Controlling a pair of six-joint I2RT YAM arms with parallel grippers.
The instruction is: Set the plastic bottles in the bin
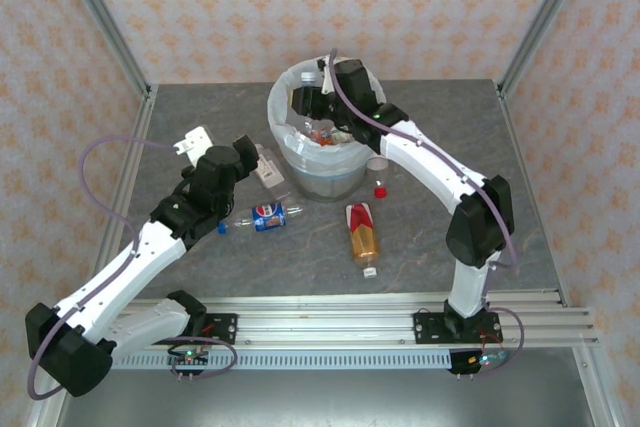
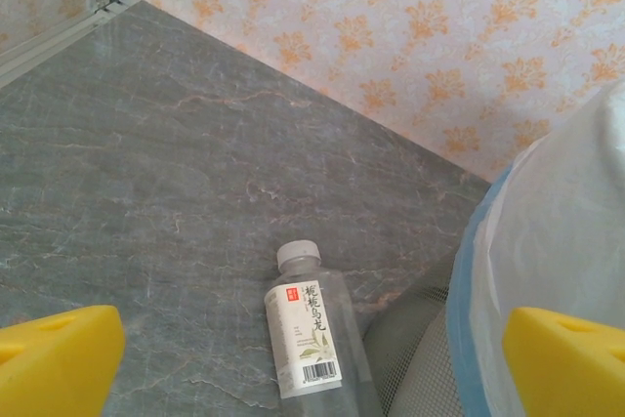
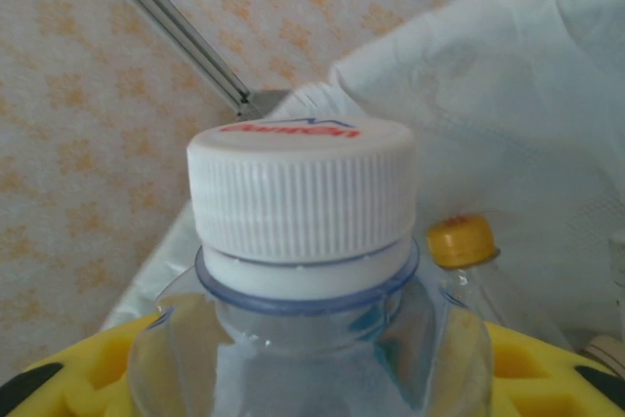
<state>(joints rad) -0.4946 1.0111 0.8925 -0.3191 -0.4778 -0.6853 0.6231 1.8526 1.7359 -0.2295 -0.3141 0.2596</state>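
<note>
My right gripper (image 3: 312, 378) is clamped on a clear white-capped bottle (image 3: 303, 192) over the bin (image 1: 288, 87), upper centre of the top view; a yellow-capped bottle (image 3: 461, 241) sits inside, lower right of the wrist view. My left gripper (image 2: 312, 363) is spread wide above a white-labelled bottle (image 2: 311, 339) lying on the table (image 2: 146, 192) just beside the bin. A blue-labelled bottle (image 1: 268, 216) and an amber bottle (image 1: 363, 235) lie below the bin, mid-frame.

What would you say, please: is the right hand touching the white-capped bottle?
Touching. The right wrist view shows the white-capped bottle clamped between the right hand's yellow fingers, its shoulders pressed against both.
</note>
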